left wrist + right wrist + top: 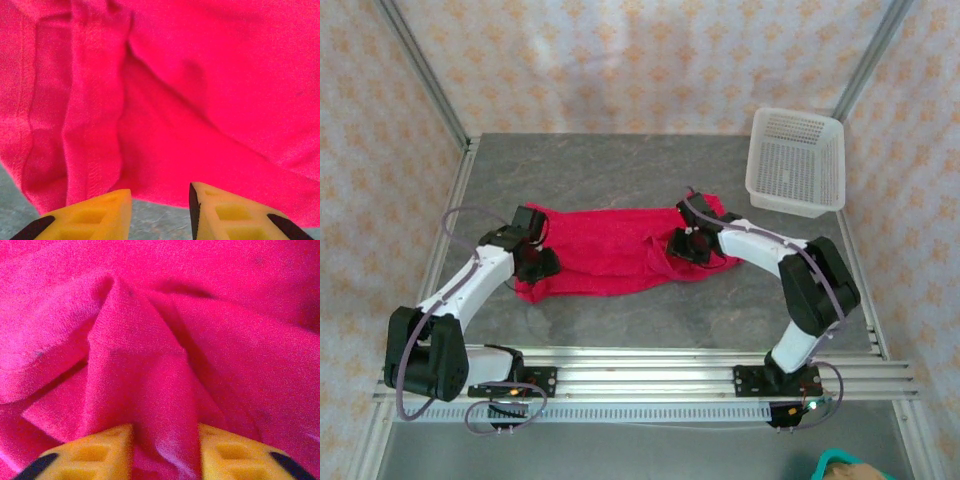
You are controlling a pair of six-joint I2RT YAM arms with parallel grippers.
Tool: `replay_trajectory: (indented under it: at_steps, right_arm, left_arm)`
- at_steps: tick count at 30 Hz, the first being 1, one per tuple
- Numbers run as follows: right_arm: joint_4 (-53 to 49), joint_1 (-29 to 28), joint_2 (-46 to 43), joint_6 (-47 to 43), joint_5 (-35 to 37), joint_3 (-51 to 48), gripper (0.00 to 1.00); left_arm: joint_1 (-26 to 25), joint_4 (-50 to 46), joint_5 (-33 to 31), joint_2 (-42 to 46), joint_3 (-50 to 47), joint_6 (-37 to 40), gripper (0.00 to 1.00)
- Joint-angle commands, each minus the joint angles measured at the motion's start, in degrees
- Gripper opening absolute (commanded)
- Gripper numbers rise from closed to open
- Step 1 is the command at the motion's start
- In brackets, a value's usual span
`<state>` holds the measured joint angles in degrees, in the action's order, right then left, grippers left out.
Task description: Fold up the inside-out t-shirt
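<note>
Pinching t-shirt (145,355) fold (right end effector (165,434)), left end effector (160,199) parted

We look down on a grey, stone-patterned bench (620,320) with metal rails (650,365) running along its near edge. A bright red-pink t-shirt (610,250) lies across the middle of it, spread sideways in a rumpled band with folds and creases. A white mesh basket (798,155) stands at the far right corner, well apart from the t-shirt. In the left wrist view, a stitched edge of the cloth rests on the bare grey surface.
</note>
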<state>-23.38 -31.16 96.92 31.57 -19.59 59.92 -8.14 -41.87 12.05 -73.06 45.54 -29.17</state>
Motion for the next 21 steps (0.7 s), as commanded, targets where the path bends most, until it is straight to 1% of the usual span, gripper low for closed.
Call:
replay_trajectory:
  at_steps: [1, 2, 3, 5, 7, 9, 11, 12, 15, 19, 21]
  right_arm:
    - [0.05, -0.23, -0.3, -0.59, 0.21, 2.75, 0.09]
    - [-1.23, -0.07, -0.89, -1.03, 1.48, 3.43, 0.01]
    - [-2.54, 0.24, -1.93, -1.38, 2.89, 4.06, 0.0]
    - [-5.03, 2.02, -3.78, -2.08, 5.02, 5.27, 0.0]
    - [-7.93, 5.46, -5.43, -2.62, 7.28, 7.08, 0.0]
    - [-8.69, 9.38, -6.71, -3.05, 8.91, 8.7, 0.0]
    - [-8.74, 12.28, -6.6, -3.51, 9.39, 10.95, 0.0]
    - [-9.22, 13.13, -5.69, -4.04, 9.02, 12.8, 0.0]
    - [-11.78, 13.73, -2.07, -5.26, 8.54, 18.37, 0.0]
    - [-11.95, 14.05, 0.64, -5.71, 9.43, 21.47, 0.0]
    - [-12.12, 14.78, 1.86, -5.87, 9.84, 22.94, 0.0]
  left_arm:
    - [-0.02, -1.51, -3.95, 0.73, -1.39, -1.14, 0.37]
    - [-0.03, -0.71, -4.17, 0.23, -1.96, -1.13, 0.39]
    - [-0.03, 0.39, -4.75, -0.27, -2.77, -1.11, 0.4]
    - [-0.03, 2.18, -5.75, -2.01, -4.03, -2.9, 0.41]
    - [-0.03, 3.61, -5.38, -4.01, -3.74, -2.74, 0.41]
    - [-0.1, 4.52, -5.37, -5.73, -2.02, -2.11, 0.41]
    - [-0.28, 3.78, -5.9, -7.33, 0.26, -1.77, 0.41]
    - [-0.45, 3.28, -6.21, -8.19, 1.39, -0.18, 0.41]
    - [-0.64, 2.76, -6.08, -10.52, 3.32, 0.81, 0.39]
    - [-1.33, 2.4, -6.12, -13.3, 3.94, 1.21, 0.36]
    - [-1.7, 1.43, -7.27, -14.19, 3.73, 1.35, 0.35]
